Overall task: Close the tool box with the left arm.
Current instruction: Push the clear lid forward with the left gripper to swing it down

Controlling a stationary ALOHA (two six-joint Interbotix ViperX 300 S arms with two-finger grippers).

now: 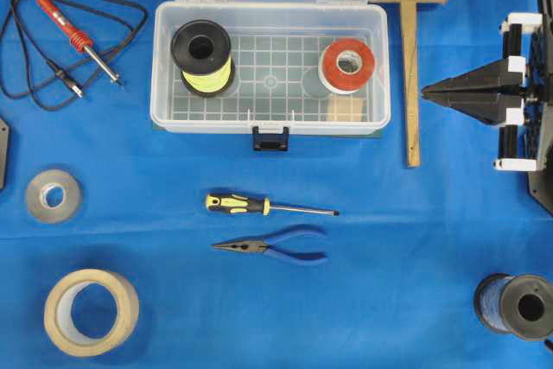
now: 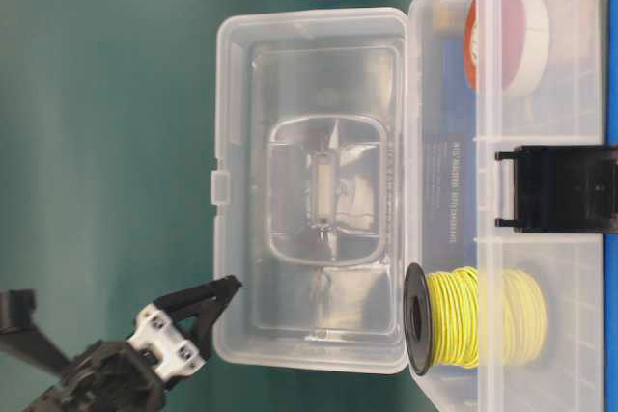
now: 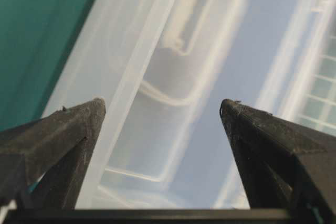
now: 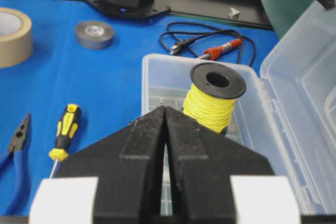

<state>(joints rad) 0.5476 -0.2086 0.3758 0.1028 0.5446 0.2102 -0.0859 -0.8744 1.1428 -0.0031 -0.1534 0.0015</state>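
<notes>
Left end effector (image 3: 163, 114) spread wide, holding nothing, near the tool box (image 3: 173, 77) lid.

The tool box (image 2: 502, 238) stood open, its lid (image 2: 309, 190) upright. Behind the lid lay open space; only the left gripper (image 2: 217, 301) hung there.

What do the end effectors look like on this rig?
Both match: matte black, two long tapered fingers with a rough, grainy surface. The left end effector has white plastic blocks with dark screws on a bulky black body. The right end effector carries white blocks too.
</notes>
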